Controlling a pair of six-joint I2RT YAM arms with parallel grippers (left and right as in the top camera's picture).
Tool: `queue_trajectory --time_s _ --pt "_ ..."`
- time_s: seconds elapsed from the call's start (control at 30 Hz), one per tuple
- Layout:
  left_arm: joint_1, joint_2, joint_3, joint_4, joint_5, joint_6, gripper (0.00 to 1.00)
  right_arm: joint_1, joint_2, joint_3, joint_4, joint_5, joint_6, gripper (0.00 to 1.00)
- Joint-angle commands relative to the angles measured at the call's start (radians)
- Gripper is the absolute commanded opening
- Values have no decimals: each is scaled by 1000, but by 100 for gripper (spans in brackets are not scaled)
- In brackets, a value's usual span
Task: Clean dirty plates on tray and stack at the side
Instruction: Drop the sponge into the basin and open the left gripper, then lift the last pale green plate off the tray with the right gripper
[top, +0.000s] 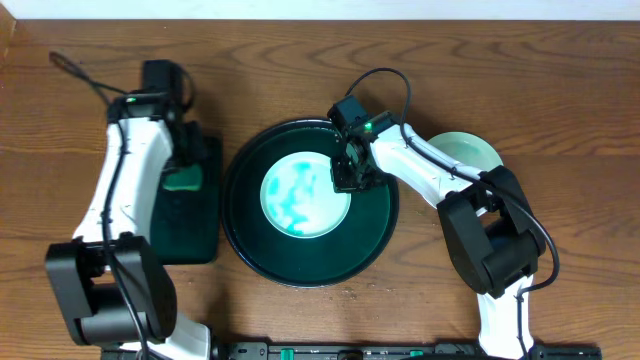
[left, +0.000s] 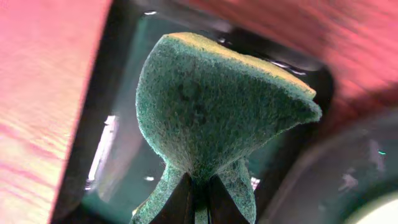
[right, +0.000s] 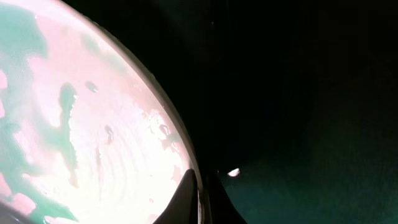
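A white plate (top: 303, 195) with teal-green smears lies in the middle of the large round dark tray (top: 250, 250). My right gripper (top: 343, 180) is shut on this plate's right rim; the right wrist view shows one finger on each side of the plate's edge (right: 200, 199) and the smeared plate (right: 93, 143) to the left. A pale mint plate (top: 470, 152) lies on the table to the right, partly hidden by the right arm. My left gripper (top: 183, 165) is shut on a green sponge (left: 217, 106) over the black rectangular tray (top: 190, 225).
The black rectangular tray stands left of the round tray, its wet bottom (left: 118, 168) visible under the sponge. The left arm's cable (top: 80, 72) loops above the wooden table at the far left. The table's front edge holds a black rail (top: 350, 350).
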Motion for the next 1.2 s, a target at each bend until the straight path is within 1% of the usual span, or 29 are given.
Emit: queue_trajectory --time_s 0.0,0.17,0.2,0.27,0.37,0.4,0.43,0.63,0.7,0.8,0.97,1.17 --pt "38 52 -50 4 -47 42 7 7 -4 0 9 29 -7 1" --pt "52 136 -74 0 -3 41 7 7 -4 0 9 25 -8 1" --pt "52 160 -76 -4 0 41 13 7 -4 0 8 24 -8 1" --pt "53 174 -76 -13 0 41 29 6 -4 0 10 13 -20 1" --pt "53 168 -70 -31 0 41 62 4 -8 4 14 -17 -53 1" --pt "53 164 -64 -39 0 41 71 3 -13 6 16 -21 -64 1" --pt "53 157 -53 -51 0 41 73 3 -19 6 16 -24 -74 1" --pt "52 64 24 -134 0 41 74 3 -101 6 18 15 -157 1" --pt "52 11 37 -147 5 41 74 7 -136 6 14 68 -166 1" --pt "53 -78 38 -147 51 41 75 22 -195 6 6 192 -176 1" --pt "52 -201 38 -135 117 40 75 85 -268 6 -21 521 -187 1" --pt "52 -254 38 -124 132 33 75 251 -282 6 -68 980 -205 1"
